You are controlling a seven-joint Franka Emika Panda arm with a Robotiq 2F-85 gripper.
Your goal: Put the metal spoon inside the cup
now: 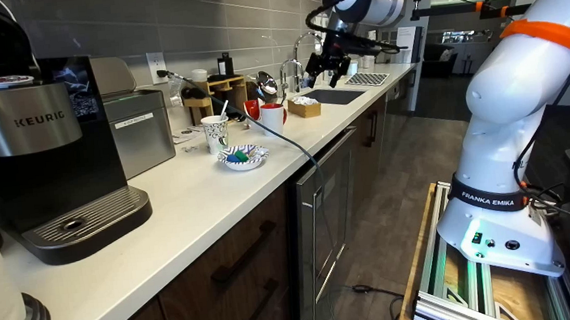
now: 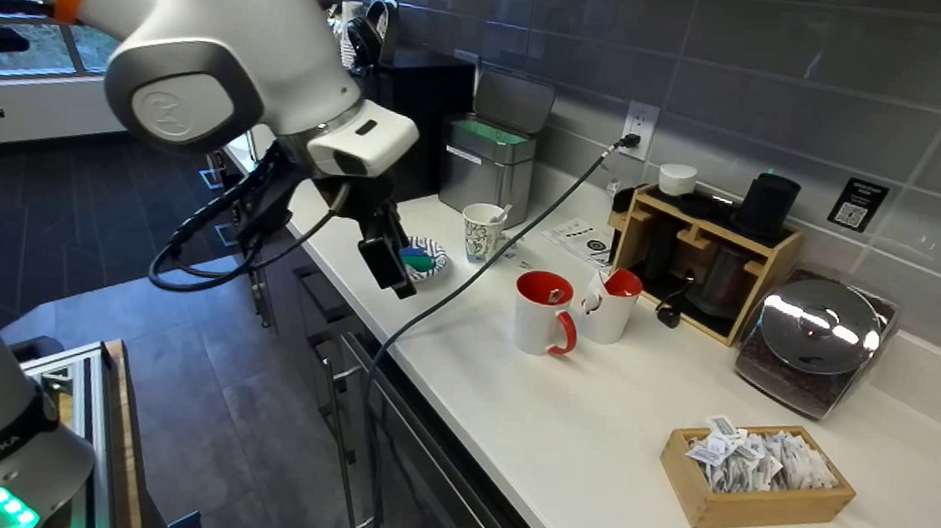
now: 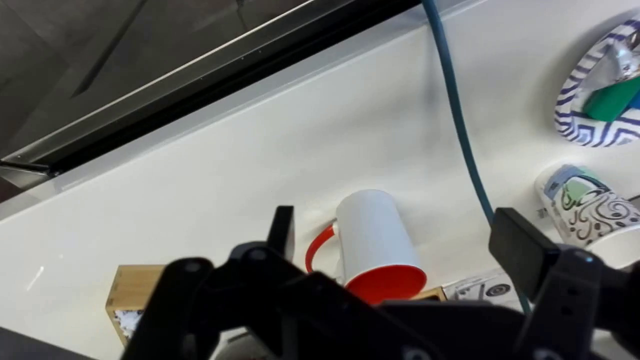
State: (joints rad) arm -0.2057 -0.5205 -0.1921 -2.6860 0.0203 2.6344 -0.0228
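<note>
Hovering empty, spread wide, the black hand (image 3: 398, 235) seems pre-grasp; next, reach the pale slim handle (image 2: 502, 214) mid-frame in an exterior view, possibly the metal spoon.

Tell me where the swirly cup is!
In the wrist view, the swirly cup is at the right edge, below the dish and right of the cable.

You are viewing the paper cup (image 1: 216, 135), white with dark swirls and greenish patches, which is standing upright on the counter (image 1: 189, 195) just beside the patterned bowl (image 1: 244, 166). A slim, pale utensil handle (image 1: 224, 109) is slanting up out of its mouth. The cup is hiding the rest, leaving you unable to confirm it as the metal spoon.
</note>
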